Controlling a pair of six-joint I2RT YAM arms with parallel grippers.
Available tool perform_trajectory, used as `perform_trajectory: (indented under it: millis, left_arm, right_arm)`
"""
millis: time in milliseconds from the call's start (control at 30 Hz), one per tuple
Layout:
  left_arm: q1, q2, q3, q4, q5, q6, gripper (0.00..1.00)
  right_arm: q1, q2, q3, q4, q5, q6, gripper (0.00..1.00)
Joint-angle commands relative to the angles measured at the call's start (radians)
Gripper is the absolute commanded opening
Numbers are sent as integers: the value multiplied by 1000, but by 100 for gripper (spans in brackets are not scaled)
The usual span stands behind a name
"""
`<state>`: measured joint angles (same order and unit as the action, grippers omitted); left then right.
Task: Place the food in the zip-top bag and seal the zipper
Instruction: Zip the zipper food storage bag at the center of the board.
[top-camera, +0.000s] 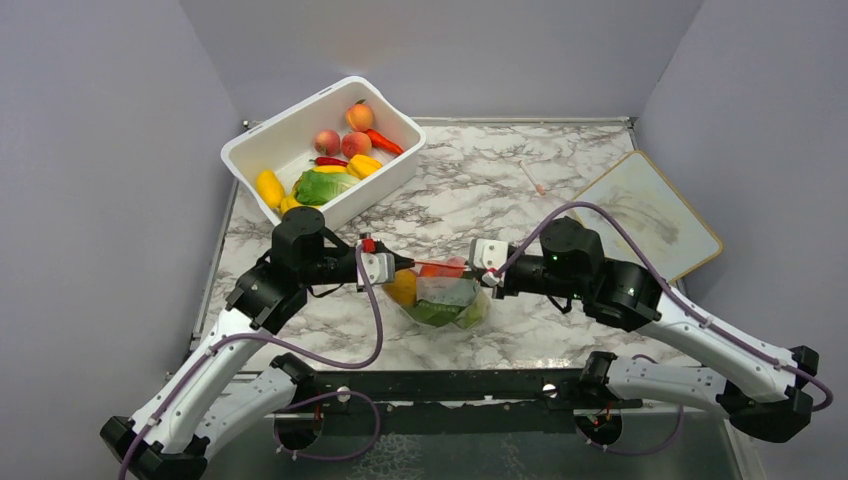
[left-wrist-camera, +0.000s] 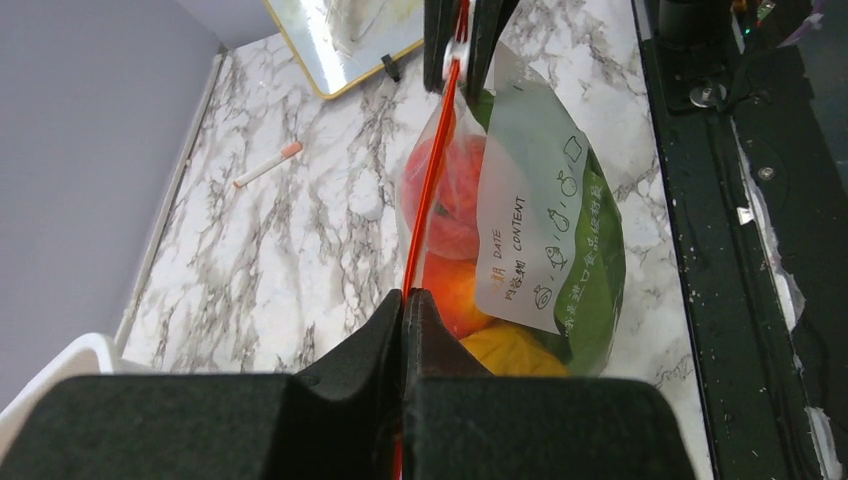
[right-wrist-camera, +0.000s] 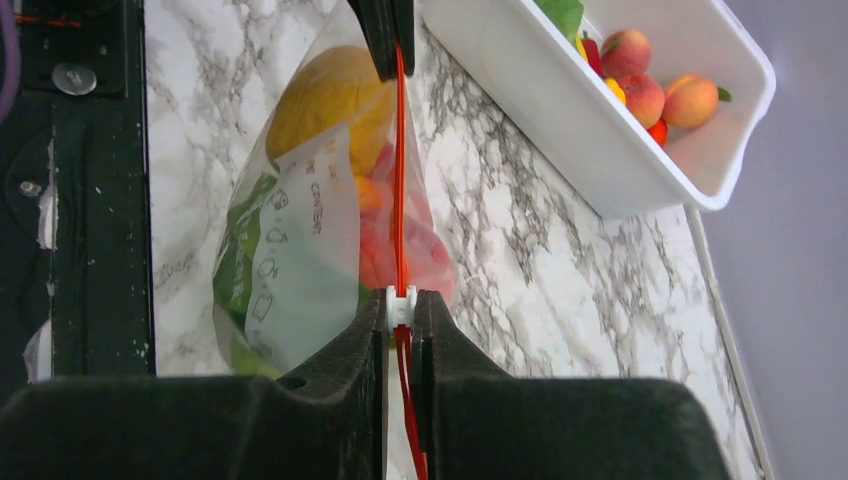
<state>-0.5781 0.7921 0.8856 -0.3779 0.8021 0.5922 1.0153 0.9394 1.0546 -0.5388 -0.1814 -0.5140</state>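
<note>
White plastic tub (top-camera: 370, 190) sat far left, some food (top-camera: 327, 141) inside. Your left gripper (top-camera: 396, 263) was clamped on one end of the orange-red zipper (top-camera: 438, 265). The filled zip-top bag (top-camera: 447, 303) sat between the arms. Your right gripper (top-camera: 480, 268) pinched the other end at the white slider (right-wrist-camera: 400, 303).

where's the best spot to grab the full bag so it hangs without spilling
Probably the orange zipper strip along the mouth of the bag, one claw at each end from opposite sides, as the left claw and right claw do now: it is a thin, straight edge, and the food bulges below.
</note>
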Motion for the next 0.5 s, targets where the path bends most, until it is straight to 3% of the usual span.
perform_trajectory:
  millis: [0,300,467]
  left_arm:
    - [15,-22,35,-66,-172,18,0]
    - [15,-43,18,-53,-173,1,0]
    - [15,-48,13,-49,-161,3,0]
  right_arm:
    - [-3,-67,30,-141,135,-1,1]
    - [-3,-187,54,-279,258,64,1]
    - [-3,-198,36,-284,190,114,1]
